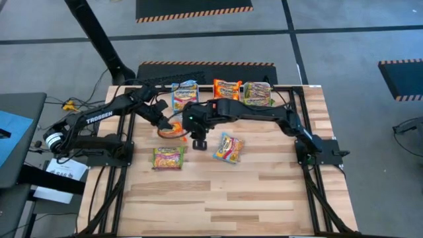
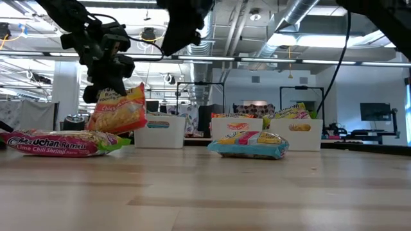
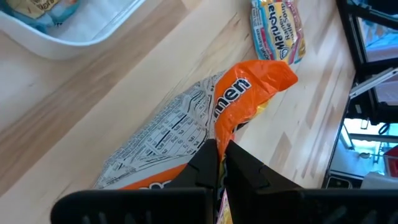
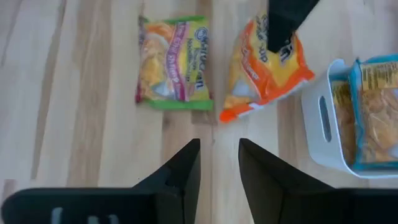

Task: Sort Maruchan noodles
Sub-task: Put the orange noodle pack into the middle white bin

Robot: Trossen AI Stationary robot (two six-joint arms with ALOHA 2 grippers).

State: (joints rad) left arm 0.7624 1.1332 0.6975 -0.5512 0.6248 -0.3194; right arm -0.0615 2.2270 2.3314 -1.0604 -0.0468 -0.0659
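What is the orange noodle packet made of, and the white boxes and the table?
The orange noodle packet looks like thin shiny plastic film: it crinkles and bends where the left gripper pinches it. The white boxes seem smooth, hard plastic with moulded handle slots. The table looks like pale wooden planks, with visible grain.

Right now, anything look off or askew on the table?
Mainly the orange noodle packet: the left pincer is shut on one edge, so it hangs tilted and crumpled above the wood. The blue-edged packet lies skewed at an angle, loose like the green one. The right pincer hangs open over bare wood. Nothing is spilled.
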